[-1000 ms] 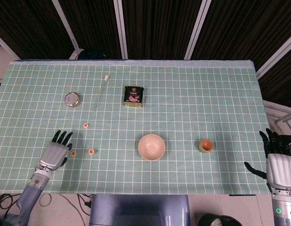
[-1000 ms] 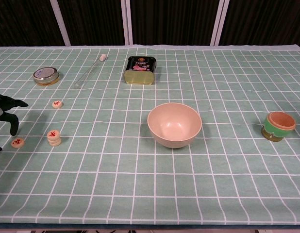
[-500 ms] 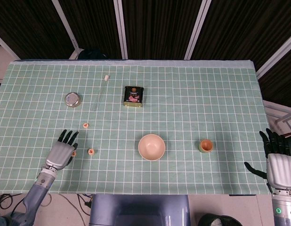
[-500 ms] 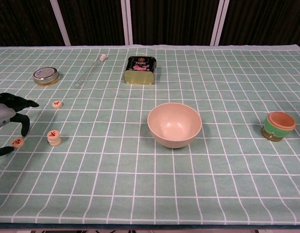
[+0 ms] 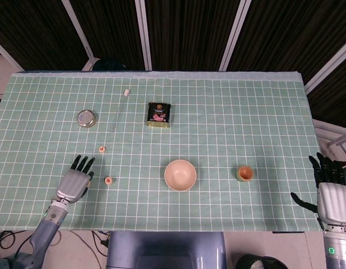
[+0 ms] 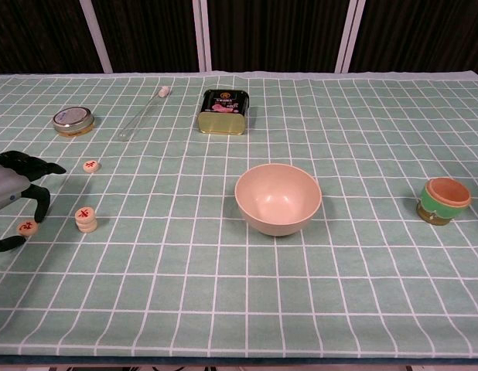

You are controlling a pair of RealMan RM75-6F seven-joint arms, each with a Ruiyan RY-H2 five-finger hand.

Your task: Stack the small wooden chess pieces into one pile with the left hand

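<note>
A short stack of three wooden chess pieces (image 6: 87,219) stands at the front left of the table, also seen from above as the stack (image 5: 108,180). A single piece (image 6: 27,228) lies just left of it. It sits between the thumb and the spread fingers of my left hand (image 6: 11,193), and nothing grips it. From the head view the left hand (image 5: 75,182) covers that piece. Another single piece (image 5: 102,149) lies farther back, the same far piece (image 6: 91,165) in the chest view. My right hand (image 5: 330,196) rests open off the table's right edge.
A pale bowl (image 6: 278,199) sits mid-table, with an orange and green cup (image 6: 443,200) to its right. A dark rectangular tin (image 6: 223,111), a thin clear rod (image 6: 142,114) and a small round tin (image 6: 73,119) lie toward the back.
My left hand has slid to the right and now hangs over the single piece, thumb and fingers on either side of it. The right hand has not moved.
</note>
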